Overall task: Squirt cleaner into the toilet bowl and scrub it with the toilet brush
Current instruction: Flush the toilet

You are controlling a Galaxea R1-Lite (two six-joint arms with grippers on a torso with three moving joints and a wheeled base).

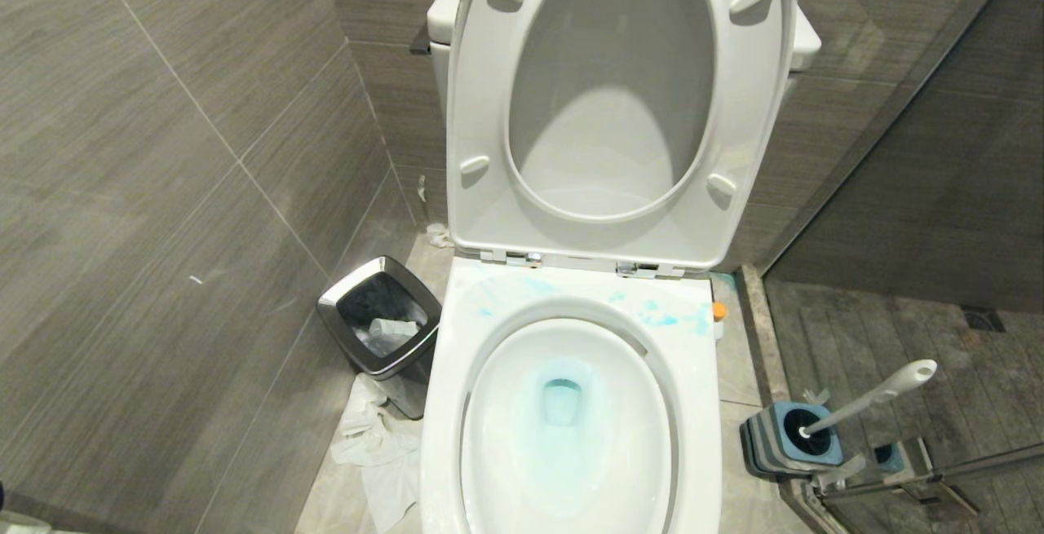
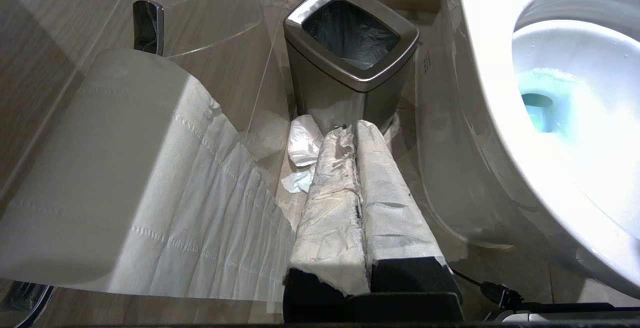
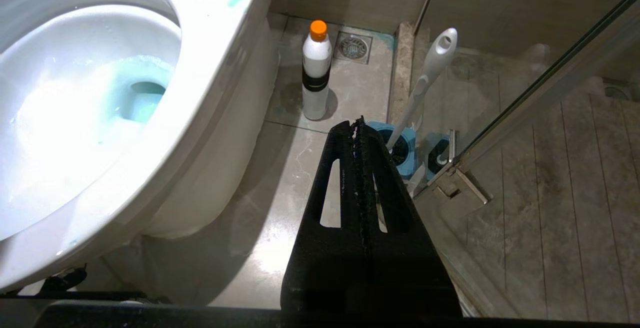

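head view: the toilet bowl (image 1: 571,428) is sitting centre and near, seat and lid standing raised against the tank. blue-tinted water is pooling at the drain and blue smears are lying on the far rim. a steel-rimmed trash bin (image 1: 382,322) is standing to the left with crumpled paper (image 1: 375,444) on the floor near it. to the right, the toilet brush (image 1: 873,397) is leaning out of its blue-and-grey holder (image 1: 787,436), and only the orange cap of the cleaner (image 1: 718,311) is peeking past the bowl's far right edge. neither arm is showing here.

left wrist view: the left claw (image 2: 356,132) is hanging low beside the bowl's left side, its 2 paper-wrapped fingers pressed together on nothing, pointing toward the bin. a toilet roll (image 2: 115,168) is hanging close on the wall side.

right wrist view: the right claw (image 3: 359,127) is hovering low over the floor right of the bowl, its 2 black fingers pressed together and empty, tips just in front of the brush holder. the cleaner bottle is standing upright on the floor farther off, near a floor drain (image 3: 353,46).

judging by the tint and the bottle and brush both standing in place, the work looks mostly done. if another pass is being started, the right claw needs to be parting first, then closing around the brush handle mid-shaft, clear of the glass door (image 3: 540,92).
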